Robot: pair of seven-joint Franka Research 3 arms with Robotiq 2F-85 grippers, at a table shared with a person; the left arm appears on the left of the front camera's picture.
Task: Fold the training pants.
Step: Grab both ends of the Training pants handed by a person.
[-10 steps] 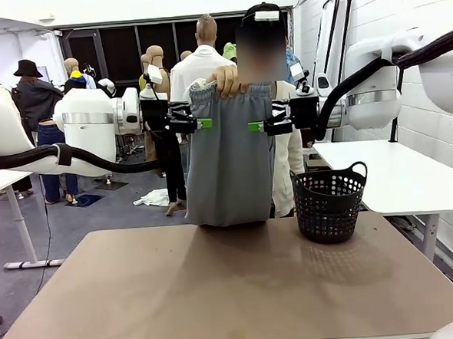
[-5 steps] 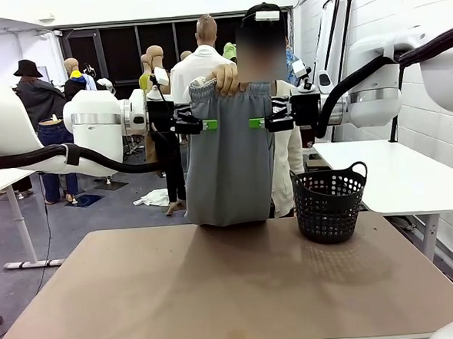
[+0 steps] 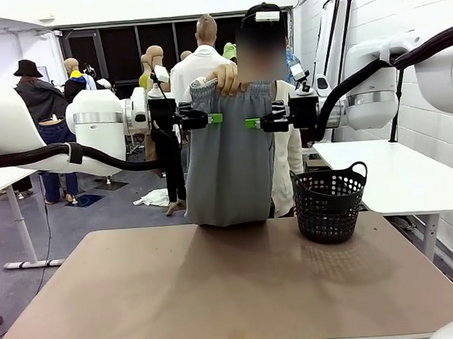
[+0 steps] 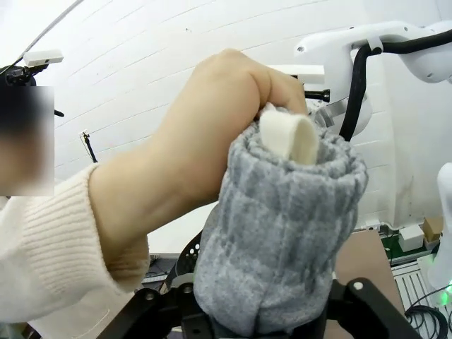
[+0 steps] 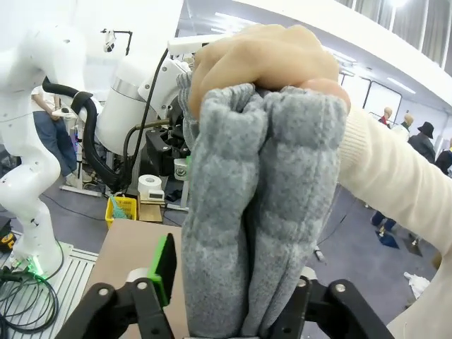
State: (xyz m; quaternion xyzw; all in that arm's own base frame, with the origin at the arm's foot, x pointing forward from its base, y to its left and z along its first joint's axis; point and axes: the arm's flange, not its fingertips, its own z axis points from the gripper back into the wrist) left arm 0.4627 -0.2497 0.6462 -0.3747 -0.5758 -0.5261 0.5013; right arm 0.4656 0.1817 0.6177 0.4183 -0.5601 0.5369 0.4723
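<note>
- Shows the training pants (image 3: pixel 228 169) hanging full length at the far side of the table (image 3: pixel 219 293), gripped at the gathered waistband by a person's hand (image 3: pixel 225 79), with the hem down at the table's far edge.
- Finds the left gripper (image 3: pixel 212 118) level on the left, green pads at the cloth's edge just under the waistband.
- Finds the right gripper (image 3: pixel 253 123) likewise at the right edge, a touch lower.
- From both wrist cameras, catches bunched grey fabric between the fingers; cannot tell whether either pair clamps the cloth or merely brackets it.
- Includes the black basket (image 3: pixel 328 202) on the table, right of the hem.
</note>
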